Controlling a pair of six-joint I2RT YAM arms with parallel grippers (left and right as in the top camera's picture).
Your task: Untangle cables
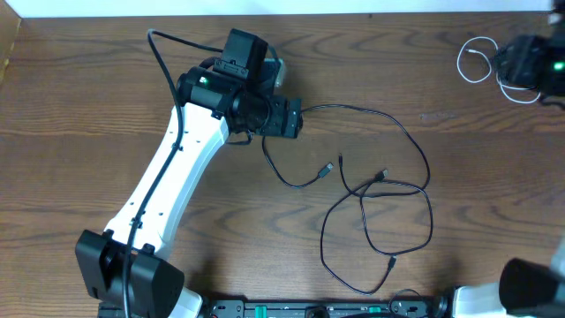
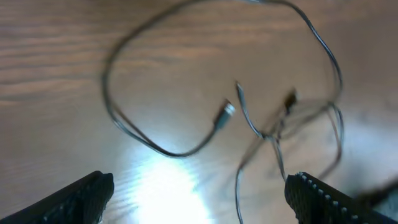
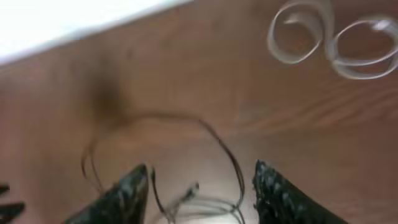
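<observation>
Likely limp and light, the black cable (image 1: 409, 138) wants pinching at its nine-o'clock plug (image 1: 327, 169); left gripper (image 2: 199, 182) and right gripper (image 3: 200, 169) gape empty.

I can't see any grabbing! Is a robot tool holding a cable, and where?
Nothing is held. The left tool and right tool are open; the black cable and white cable lie loose on the table.

You have a dark brown wood-grain table (image 1: 79, 97) filling nearly the whole overhead frame. Along the top edge you'll see a narrow white strip (image 1: 265, 7) past its far side. In the left wrist view, glare brightens the wood at lower centre.
</observation>
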